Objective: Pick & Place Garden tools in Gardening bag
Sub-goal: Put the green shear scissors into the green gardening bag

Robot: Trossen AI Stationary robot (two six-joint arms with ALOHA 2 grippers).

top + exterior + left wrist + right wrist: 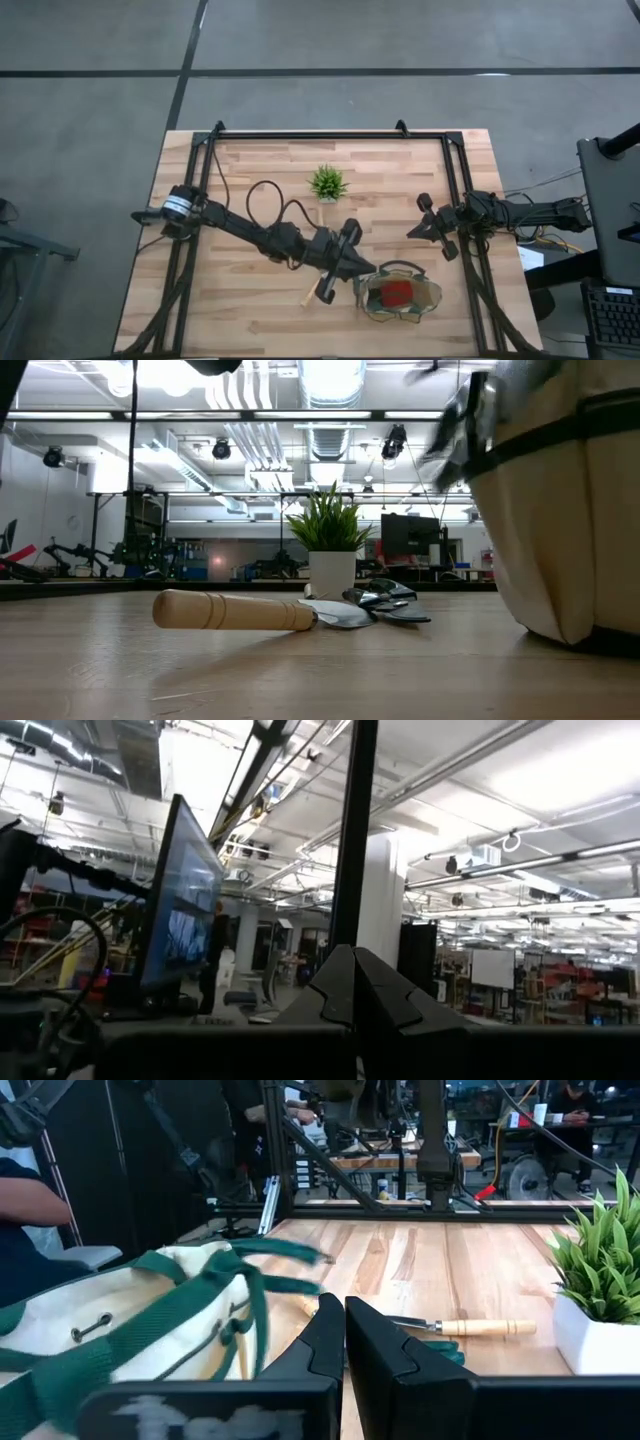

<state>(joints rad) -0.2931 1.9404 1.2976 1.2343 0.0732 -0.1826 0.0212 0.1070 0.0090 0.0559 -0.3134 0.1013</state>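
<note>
The gardening bag [400,298] sits on the table's near edge, right of centre in the high view, its rounded mouth facing up and a red glove-like item [397,291] lying inside it. In the low view the bag's pale fabric wall [560,510] with its dark band fills the right side, and the right wrist view shows its green loop handles [180,1305] draped over the cloth. Just beside the bag on its left a trowel [250,611] lies flat on the wood, its wooden handle [310,292] pointing away from the bag and its silver blade toward the middle of the table; the same trowel [470,1326] shows past the right arm's fingers. Close behind the blade in the low view lie dark-handled pruning shears [385,603]. The left gripper [340,270] hangs over the trowel, next to the bag's left rim, with its fingers pressed together and nothing between them. The right gripper [415,230] waits well apart, up toward the table's right side, its fingers likewise pressed together and empty. The small potted plant [327,183] stands farther back, near the middle of the wooden table [250,170].
</note>
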